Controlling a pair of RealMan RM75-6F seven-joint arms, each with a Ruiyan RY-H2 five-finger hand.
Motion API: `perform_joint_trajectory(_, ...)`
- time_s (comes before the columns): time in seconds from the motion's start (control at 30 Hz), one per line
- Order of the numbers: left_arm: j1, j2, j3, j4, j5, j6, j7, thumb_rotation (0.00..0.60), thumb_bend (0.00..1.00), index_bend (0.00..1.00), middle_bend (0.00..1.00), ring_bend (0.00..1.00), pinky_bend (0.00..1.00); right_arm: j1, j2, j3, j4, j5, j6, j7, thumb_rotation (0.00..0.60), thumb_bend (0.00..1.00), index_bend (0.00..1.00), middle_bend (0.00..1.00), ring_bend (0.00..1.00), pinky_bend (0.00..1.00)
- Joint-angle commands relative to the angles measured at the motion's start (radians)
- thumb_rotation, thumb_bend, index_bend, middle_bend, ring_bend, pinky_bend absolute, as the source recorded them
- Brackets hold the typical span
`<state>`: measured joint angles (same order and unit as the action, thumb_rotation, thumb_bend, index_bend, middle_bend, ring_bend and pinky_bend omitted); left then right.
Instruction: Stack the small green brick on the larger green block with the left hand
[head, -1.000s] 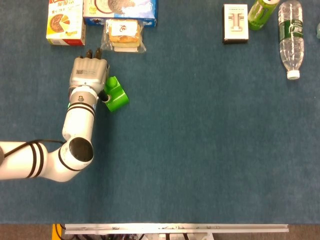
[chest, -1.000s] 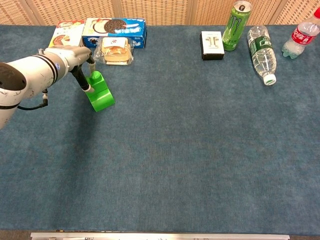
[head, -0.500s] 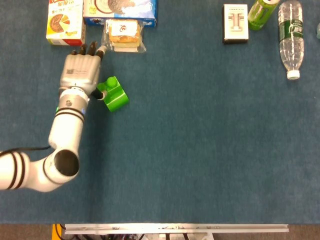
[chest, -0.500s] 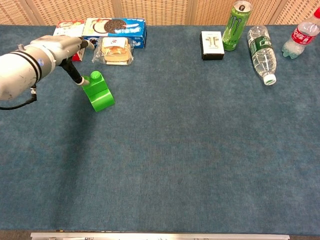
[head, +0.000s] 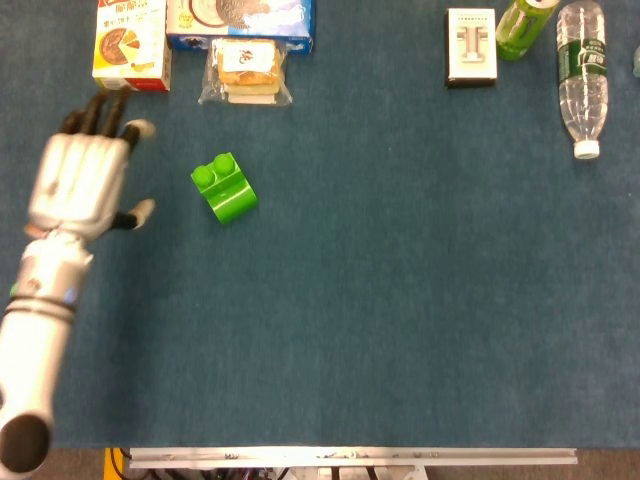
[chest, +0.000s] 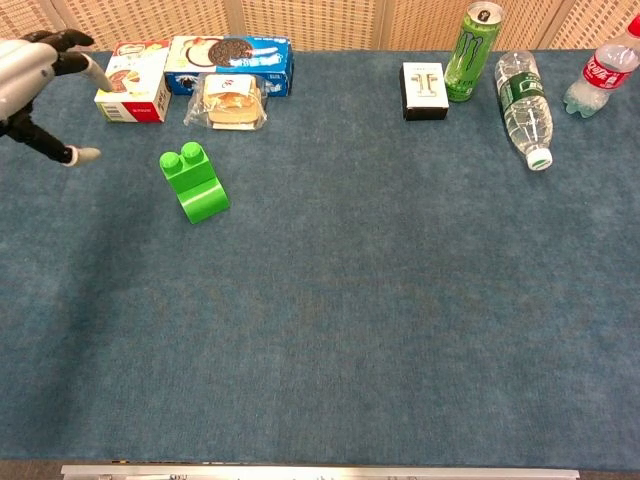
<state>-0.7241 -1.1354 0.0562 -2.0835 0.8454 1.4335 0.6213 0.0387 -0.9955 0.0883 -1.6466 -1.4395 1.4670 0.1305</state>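
Observation:
The small green brick (head: 213, 172), with two round studs, sits against the upper end of the larger green block (head: 234, 201); the two read as one green shape on the blue cloth. In the chest view the small green brick (chest: 181, 162) sits above the larger block (chest: 205, 203). My left hand (head: 82, 178) hangs well to the left of them, fingers spread, holding nothing and touching nothing. The chest view catches the left hand (chest: 30, 85) at the top-left corner. My right hand shows in neither view.
Along the far edge stand a yellow snack box (head: 131, 45), a blue cookie box (head: 240, 18) and a wrapped sandwich (head: 247, 70). At the far right are a white box (head: 470, 45), a green can (head: 525, 25) and a clear bottle (head: 583, 75) lying down.
My left hand has let go of the green bricks and drawn away to the left with its fingers opened wide. The green bricks have stayed where they were.

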Motion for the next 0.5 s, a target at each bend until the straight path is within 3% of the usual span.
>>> perform_joint_trajectory(0.03,0.157,0.053,0.121,0.037,0.215,0.096,-0.116,0.6,0.2,0.26,0.05,0.01,0.16,0.002,-0.002,0.0,0.001,0.004,-0.004,-0.007,0.6,0.19,0.28,0.34,0.27,0.45)
perform_joint_trajectory(0.13,0.222,0.072,0.174,0.108,0.35,0.104,-0.207,0.6,0.2,0.27,0.05,0.01,0.16,0.006,-0.008,0.0,0.002,0.008,-0.013,-0.02,0.6,0.19,0.28,0.34,0.27,0.45)
perform_joint_trajectory(0.27,0.3,0.07,0.205,0.22,0.497,0.152,-0.308,0.6,0.2,0.29,0.05,0.01,0.16,0.01,-0.016,-0.003,0.002,0.008,-0.02,-0.037,0.6,0.19,0.28,0.34,0.27,0.45)
perform_joint_trajectory(0.5,0.403,0.029,0.197,0.387,0.657,0.233,-0.454,0.6,0.2,0.34,0.06,0.01,0.16,0.017,-0.029,-0.003,0.003,0.02,-0.033,-0.071,0.6,0.19,0.28,0.34,0.27,0.45)
